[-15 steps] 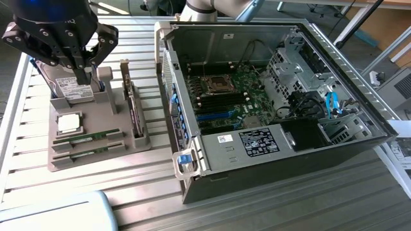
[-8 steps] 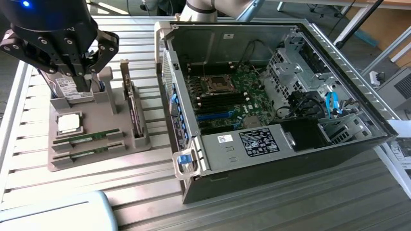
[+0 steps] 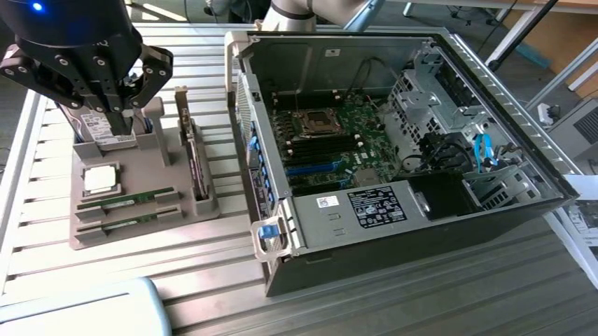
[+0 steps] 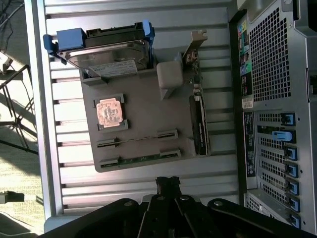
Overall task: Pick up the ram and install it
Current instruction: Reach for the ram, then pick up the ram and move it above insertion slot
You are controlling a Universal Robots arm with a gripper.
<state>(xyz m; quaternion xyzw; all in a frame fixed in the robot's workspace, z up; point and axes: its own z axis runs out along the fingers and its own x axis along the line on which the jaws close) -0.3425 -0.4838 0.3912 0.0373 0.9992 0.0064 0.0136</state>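
Note:
Two ram sticks, thin green boards, stand on edge in slots of a grey parts holder (image 3: 140, 175): one ram stick (image 3: 126, 201) and a second (image 3: 123, 225) beside it. In the wrist view they are thin lines, the first ram stick (image 4: 137, 139) and the second (image 4: 140, 158), on the holder (image 4: 143, 99). My black gripper (image 3: 119, 131) hangs above the far end of the holder, over the hard drive (image 3: 96, 124), well apart from the ram. The gripper (image 4: 168, 181) is shut, its fingers pressed together with nothing between them.
The holder also carries a square processor chip (image 3: 100, 179), an upright expansion card (image 3: 192, 157) and the blue-railed hard drive (image 4: 106, 49). To the exterior view's right lies an open computer case (image 3: 523, 105) with its motherboard (image 3: 332, 150) exposed. All rest on a slatted metal table (image 3: 56, 259).

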